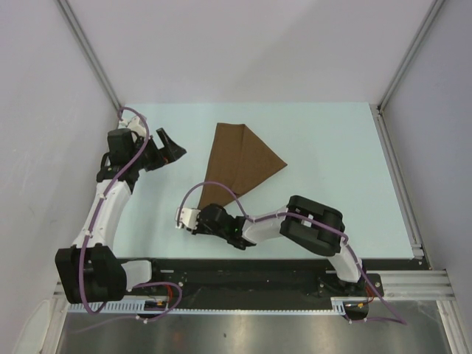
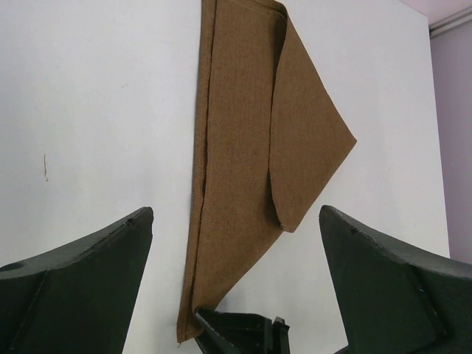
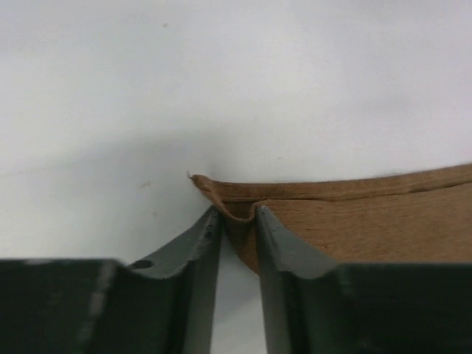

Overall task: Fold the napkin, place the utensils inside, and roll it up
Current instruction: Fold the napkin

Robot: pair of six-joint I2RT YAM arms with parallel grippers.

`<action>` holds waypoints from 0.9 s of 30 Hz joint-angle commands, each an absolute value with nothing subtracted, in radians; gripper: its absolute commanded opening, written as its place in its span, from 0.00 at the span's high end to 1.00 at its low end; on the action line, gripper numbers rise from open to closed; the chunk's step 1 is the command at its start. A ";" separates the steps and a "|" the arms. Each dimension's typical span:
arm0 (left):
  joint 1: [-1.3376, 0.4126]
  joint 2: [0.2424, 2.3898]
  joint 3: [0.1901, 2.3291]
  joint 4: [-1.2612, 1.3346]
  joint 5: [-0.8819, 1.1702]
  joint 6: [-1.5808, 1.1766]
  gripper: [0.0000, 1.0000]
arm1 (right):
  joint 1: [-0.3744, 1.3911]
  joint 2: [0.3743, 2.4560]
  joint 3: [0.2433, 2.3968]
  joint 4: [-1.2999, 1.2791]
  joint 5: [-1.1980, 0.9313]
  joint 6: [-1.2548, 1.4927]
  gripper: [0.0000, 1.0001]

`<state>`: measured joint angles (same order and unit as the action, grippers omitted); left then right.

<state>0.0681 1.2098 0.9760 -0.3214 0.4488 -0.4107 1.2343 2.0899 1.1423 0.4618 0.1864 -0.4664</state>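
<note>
The brown napkin [image 1: 240, 162] lies folded into a long, pointed shape on the pale table, one flap folded over its right side. It also shows in the left wrist view [image 2: 243, 147] and the right wrist view [image 3: 369, 221]. My right gripper [image 1: 202, 212] is low at the napkin's near corner, shut on that corner, with a pinch of cloth bunched between its fingertips [image 3: 237, 210]. Its dark fingers [image 2: 243, 332] show at the napkin's tip in the left wrist view. My left gripper [image 1: 169, 147] is open and empty, left of the napkin and apart from it, facing it [image 2: 236, 214]. The fork is out of view.
The pale table [image 1: 332, 147] is enclosed by plain walls with metal rails on the left [image 1: 88, 51] and right [image 1: 398, 177]. The arms' bases sit on a black bar [image 1: 243, 276] at the near edge.
</note>
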 commanded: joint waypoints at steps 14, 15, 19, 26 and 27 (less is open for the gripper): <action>0.075 1.212 0.983 -0.293 0.460 -0.419 0.00 | 0.973 1.832 1.096 0.463 -0.121 0.059 1.00; 0.075 1.212 0.983 -0.291 0.460 -0.420 0.00 | 0.947 1.810 1.077 0.506 -0.147 0.140 1.00; 0.075 1.213 0.980 -0.291 0.463 -0.420 0.00 | 0.775 1.726 0.979 0.644 -0.201 0.339 1.00; 0.077 1.220 0.979 -0.291 0.463 -0.422 0.00 | 0.592 1.709 0.816 0.834 -0.218 0.509 1.00; 0.075 1.221 0.979 -0.290 0.463 -0.420 0.00 | 0.580 1.707 0.786 0.848 -0.218 0.521 1.00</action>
